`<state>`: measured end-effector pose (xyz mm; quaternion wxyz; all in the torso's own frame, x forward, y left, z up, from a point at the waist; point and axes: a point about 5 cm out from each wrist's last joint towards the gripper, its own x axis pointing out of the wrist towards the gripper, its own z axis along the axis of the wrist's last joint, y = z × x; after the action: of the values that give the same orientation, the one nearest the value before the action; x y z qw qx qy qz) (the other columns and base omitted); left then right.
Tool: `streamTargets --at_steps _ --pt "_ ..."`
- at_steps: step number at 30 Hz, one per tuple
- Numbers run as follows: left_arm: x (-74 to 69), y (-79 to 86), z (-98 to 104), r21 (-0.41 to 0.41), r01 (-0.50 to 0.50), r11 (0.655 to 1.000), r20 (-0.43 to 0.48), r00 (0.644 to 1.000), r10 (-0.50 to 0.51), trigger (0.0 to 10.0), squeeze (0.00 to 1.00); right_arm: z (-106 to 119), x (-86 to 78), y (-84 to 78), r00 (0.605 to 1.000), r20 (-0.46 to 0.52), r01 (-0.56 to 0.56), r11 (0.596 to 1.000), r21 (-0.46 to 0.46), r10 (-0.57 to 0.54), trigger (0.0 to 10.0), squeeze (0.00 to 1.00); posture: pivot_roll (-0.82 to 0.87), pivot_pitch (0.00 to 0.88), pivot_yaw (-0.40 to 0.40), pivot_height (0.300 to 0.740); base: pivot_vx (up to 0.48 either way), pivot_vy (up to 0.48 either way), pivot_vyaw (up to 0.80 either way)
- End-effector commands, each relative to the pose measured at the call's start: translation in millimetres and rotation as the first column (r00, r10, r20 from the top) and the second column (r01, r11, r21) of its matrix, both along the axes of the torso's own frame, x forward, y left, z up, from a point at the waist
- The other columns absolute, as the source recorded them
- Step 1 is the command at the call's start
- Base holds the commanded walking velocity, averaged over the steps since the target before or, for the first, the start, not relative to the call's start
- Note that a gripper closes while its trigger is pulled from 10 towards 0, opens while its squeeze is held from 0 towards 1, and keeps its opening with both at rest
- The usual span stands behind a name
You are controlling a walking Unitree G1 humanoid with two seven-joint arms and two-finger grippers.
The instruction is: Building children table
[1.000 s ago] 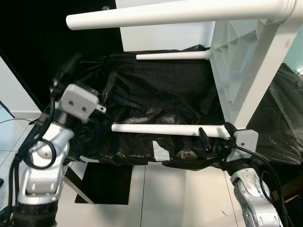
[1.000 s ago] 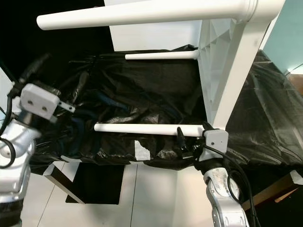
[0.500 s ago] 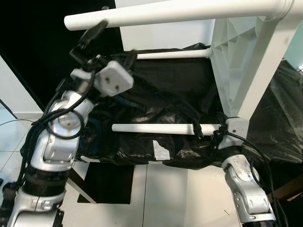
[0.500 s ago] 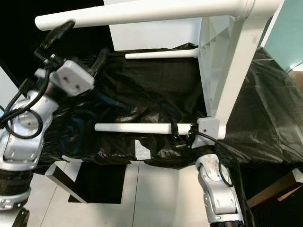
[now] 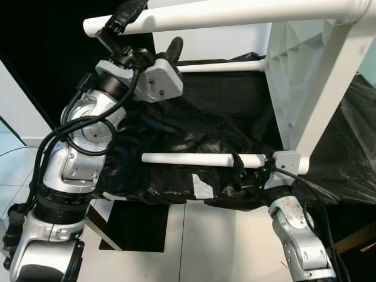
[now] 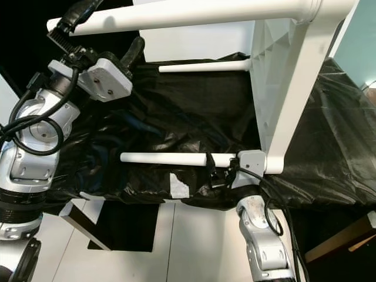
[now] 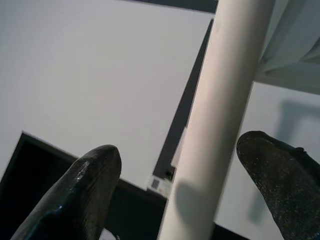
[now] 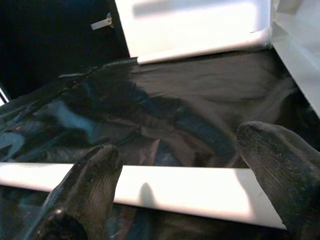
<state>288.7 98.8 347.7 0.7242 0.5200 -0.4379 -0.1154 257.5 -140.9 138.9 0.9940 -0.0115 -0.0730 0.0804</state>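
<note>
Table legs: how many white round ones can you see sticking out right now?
3. The top leg sits between the left pincer fingers; the far leg lies over the black sheet; the near leg is at the right pincer. A fourth may be hidden.

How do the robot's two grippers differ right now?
The left gripper is raised high, its fingers straddling the top leg near that leg's free end. The right gripper sits low, at the bottom leg close to the tabletop. Both are open, but only the left has its fingers either side of a white leg.
</note>
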Motion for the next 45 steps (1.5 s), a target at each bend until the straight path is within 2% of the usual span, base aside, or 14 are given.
streamTargets --at_steps 1,4,5,11,18,23,27,29,30,32,33,35,38,45 --pt "4.2 -9.5 6 0.027 -0.011 1.0 0.043 0.999 0.01 10.0 0.0 1 -3.0 0.1 1.0 -0.005 -0.004 1.0 0.007 0.004 10.0 0.0 0.02 0.0 0.054 0.74 0.0 0.0 0.0" --pt "8.6 -14.3 7 0.05 -0.011 0.999 0.022 1.0 0.01 10.0 0.0 1 -3.8 -1.6 1.0 -0.005 0.001 1.0 0.006 -0.001 10.0 0.0 0.02 0.0 0.054 0.74 0.0 0.0 0.0" --pt "18.2 -22.5 7 0.097 -0.032 0.995 -0.035 0.999 0.035 10.0 0.0 2 -4.4 -3.6 1.0 -0.005 0.01 1.0 0.004 -0.01 10.0 0.0 0.03 0.0 0.059 0.74 0.0 0.0 0.0" --pt "29.9 -33.4 8 0.134 -0.039 0.99 -0.135 0.989 0.058 10.0 0.0 2 -5.3 -1.2 1.0 -0.005 0.007 1.0 0.008 -0.007 10.0 0.0 0.03 0.0 0.063 0.74 0.0 0.0 0.0" --pt "38.6 -39.9 16 0.192 -0.071 0.979 -0.124 0.988 0.096 10.0 0.0 2 -6.1 2.4 1.0 -0.012 -0.002 1.0 0.009 0.002 10.0 0.0 0.04 0.0 0.06 0.74 0.0 0.0 0.0" --pt "43.7 -48.8 35 0.22 -0.109 0.969 -0.088 0.988 0.131 10.0 0.0 1 -8.7 3.6 0.999 -0.029 -0.019 1.0 0.007 0.02 10.0 0.0 0.05 0.0 0.047 0.74 0.0 0.0 0.0" --pt "45.7 -50.5 41 0.24 -0.124 0.963 -0.117 0.981 0.156 10.0 0.0 2 -12.5 7.5 0.999 -0.032 -0.033 0.999 0.024 0.034 10.0 0.0 0.06 0.001 0.051 0.74 0.0 0.0 0.0" --pt "51.6 -46.3 40 0.216 -0.136 0.967 -0.204 0.962 0.181 10.0 0.0 3 -15.5 10.6 0.999 -0.034 -0.036 0.998 0.048 0.038 10.0 0.0 0.05 0.003 0.062 0.74 0.0 0.0 0.0" --pt "56.6 -40.5 38 0.215 -0.163 0.963 -0.225 0.951 0.211 4.9 0.0 4 -17.4 11.7 0.999 -0.034 -0.034 0.998 0.059 0.036 10.0 0.0 0.05 0.003 0.065 0.74 0.0 0.0 0.0" --pt "59.8 -36.4 37 0.214 -0.182 0.96 -0.234 0.944 0.232 4.9 0.0 4 -18.7 12.4 0.999 -0.034 -0.033 0.997 0.065 0.035 10.0 0.0 0.04 0.005 0.067 0.74 0.0 0.0 0.0" --pt "63.9 -32.6 34 0.224 -0.202 0.953 -0.246 0.935 0.256 0.0 0.0 4 -20.2 12.3 0.999 -0.037 -0.025 0.997 0.071 0.028 10.0 0.0 0.04 0.006 0.071 0.74 0.0 0.0 0.0" --pt "66.6 -30.3 32 0.23 -0.214 0.949 -0.254 0.928 0.271 0.0 0.0 4 -21.2 12.1 0.999 -0.04 -0.019 0.997 0.075 0.022 10.0 0.0 0.04 0.006 0.071 0.74 0.0 0.0 0.0" --pt "74.8 -15.6 16 0.181 -0.208 0.961 -0.424 0.865 0.267 0.0 0.0 4 -24.3 10.7 0.999 -0.045 -0.005 0.996 0.085 0.009 10.0 0.0 0.03 0.008 0.082 0.74 0.0 0.0 0.0" --pt "74.4 0.2 11 0.102 -0.245 0.964 -0.493 0.829 0.263 0.0 0.0 6 -26.7 10.5 0.999 -0.044 0.005 0.995 0.097 -0.001 10.0 0.0 0.03 0.007 0.088 0.74 0.0 0.0 0.0"
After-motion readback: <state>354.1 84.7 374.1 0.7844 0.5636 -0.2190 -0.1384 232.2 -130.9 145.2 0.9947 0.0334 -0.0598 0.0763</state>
